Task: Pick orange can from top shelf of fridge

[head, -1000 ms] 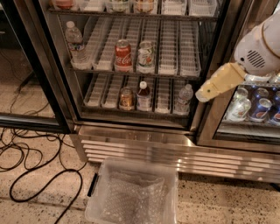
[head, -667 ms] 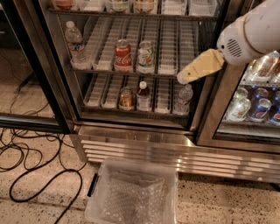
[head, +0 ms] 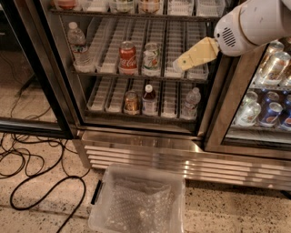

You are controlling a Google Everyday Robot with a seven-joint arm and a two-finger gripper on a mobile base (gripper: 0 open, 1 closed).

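The fridge (head: pixel 136 141) stands with its left door open. Its top shelf (head: pixel 182 17) runs along the upper edge of the view. Only the lower part of the orange can (head: pixel 150 5) shows there, to the right of other partly cut-off drinks. My gripper (head: pixel 178 65), tan-yellow on a white arm, hangs in front of the middle shelf's right lanes. It is below and right of the orange can and holds nothing that I can see.
The middle shelf holds a water bottle (head: pixel 77 43), a red Coca-Cola can (head: pixel 127 57) and a green-white can (head: pixel 151 58). The lower shelf holds an amber-brown can (head: pixel 132 102) and two bottles. A clear plastic bin (head: pixel 141 200) and cables (head: pixel 41 177) lie on the floor.
My gripper and arm have moved left and upward, from the right door frame to in front of the middle shelf.
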